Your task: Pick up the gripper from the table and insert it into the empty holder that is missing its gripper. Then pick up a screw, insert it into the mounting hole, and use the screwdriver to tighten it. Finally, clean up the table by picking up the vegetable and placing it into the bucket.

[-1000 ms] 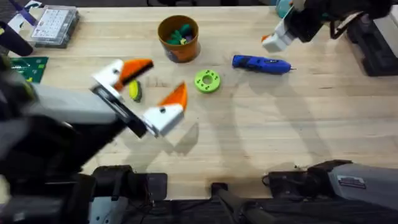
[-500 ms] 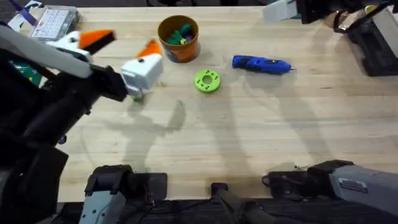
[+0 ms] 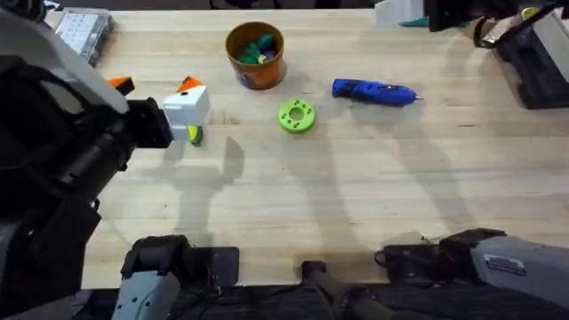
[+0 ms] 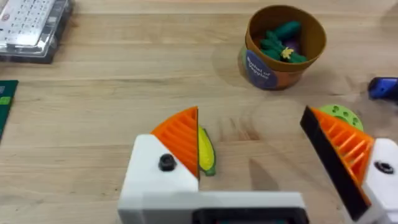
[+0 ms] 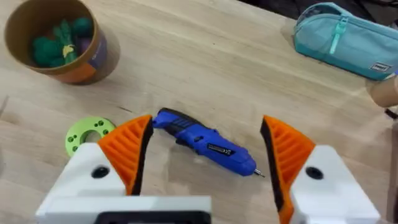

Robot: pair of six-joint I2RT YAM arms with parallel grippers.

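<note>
The yellow, green-ended vegetable (image 3: 194, 135) lies on the table (image 3: 356, 196). My left gripper (image 3: 153, 93) hovers over it, open. In the left wrist view the vegetable (image 4: 206, 151) lies between the fingers of the left gripper (image 4: 261, 155), close to one orange pad (image 4: 180, 134). The orange-brown bucket (image 3: 255, 53) holds green toy pieces and stands beyond it. Farther right lies the blue screwdriver (image 3: 373, 91). My right gripper (image 3: 400, 11) is open at the far edge, and from above the screwdriver (image 5: 205, 143) shows between its fingers. The loose gripper, holder and screw are out of view.
A lime-green disc with holes (image 3: 296, 116) lies between the vegetable and the screwdriver. A clear parts box (image 3: 84, 31) sits at the far left corner. A teal pouch (image 5: 345, 37) lies past the screwdriver. Dark equipment (image 3: 538, 62) stands at the far right.
My left arm has swung left and come down toward the table, its open gripper now over the vegetable. The right gripper has pulled back to the far edge.
</note>
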